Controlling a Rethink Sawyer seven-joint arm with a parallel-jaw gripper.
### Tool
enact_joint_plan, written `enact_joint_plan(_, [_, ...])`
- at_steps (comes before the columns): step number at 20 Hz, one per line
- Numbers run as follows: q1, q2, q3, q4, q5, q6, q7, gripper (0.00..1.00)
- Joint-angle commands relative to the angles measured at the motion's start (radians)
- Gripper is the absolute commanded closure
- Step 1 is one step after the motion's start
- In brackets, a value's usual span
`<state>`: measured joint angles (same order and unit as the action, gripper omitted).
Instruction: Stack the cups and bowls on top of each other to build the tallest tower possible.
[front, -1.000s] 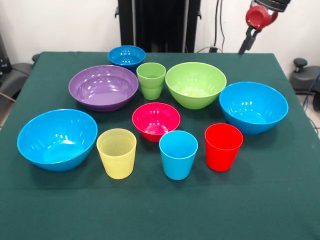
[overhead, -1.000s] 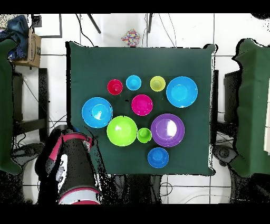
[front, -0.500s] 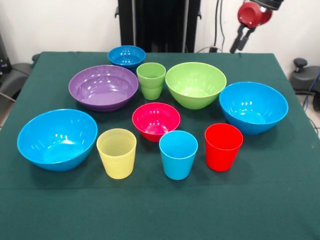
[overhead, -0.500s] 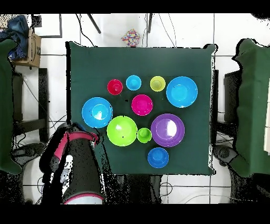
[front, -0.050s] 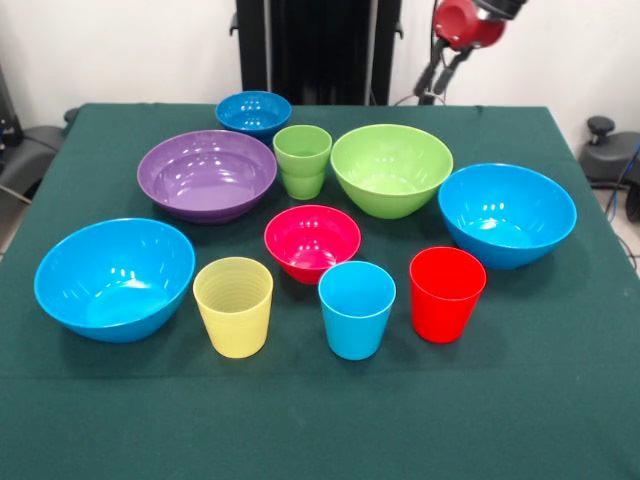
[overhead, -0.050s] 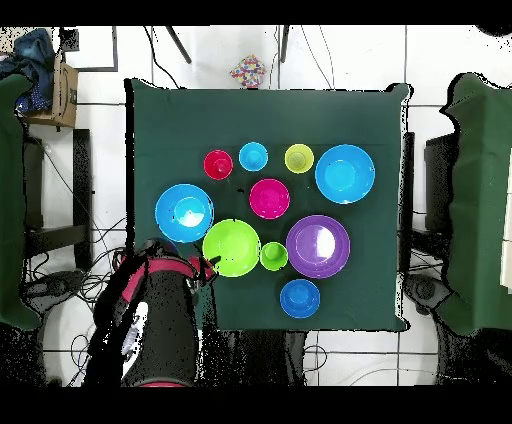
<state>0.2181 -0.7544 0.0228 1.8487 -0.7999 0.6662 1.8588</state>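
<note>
Gripper (front, -0.050s: 437, 80) hung high with fingers slightly parted, holding nothing. Lime green bowl (front, -0.050s: 391, 168) sat just below and nearer the camera than the fingertips, nothing stacked yet. Best approach, I'd judge: descend over its rim, avoid the green cup (front, -0.050s: 302, 160) beside it

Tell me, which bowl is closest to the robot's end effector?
The lime green bowl. The end effector hangs just above and behind its far rim, while the two big light blue, purple, pink-red and small dark blue bowls all sit farther off.
</note>
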Motion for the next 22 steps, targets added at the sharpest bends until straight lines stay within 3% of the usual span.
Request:
enact_joint_plan(1, [0.011, 0.12, -0.042, 0.048, 0.005, -0.095, 0.232, 0.0])
enact_joint_plan(4, [-0.001, 0.154, -0.041, 0.068, 0.037, -0.149, 0.266, 0.0])
enact_joint_plan(6, [0.017, 0.174, -0.055, 0.073, 0.041, -0.151, 0.296, 0.0])
enact_joint_plan(13, [0.08, 0.253, -0.122, 0.076, 0.062, -0.32, 0.441, 0.0])
enact_joint_plan(17, [0.05, 0.25, -0.086, 0.088, 0.11, -0.371, 0.418, 0.0])
enact_joint_plan(22, [0.06, 0.263, -0.091, 0.082, 0.129, -0.406, 0.425, 0.0])
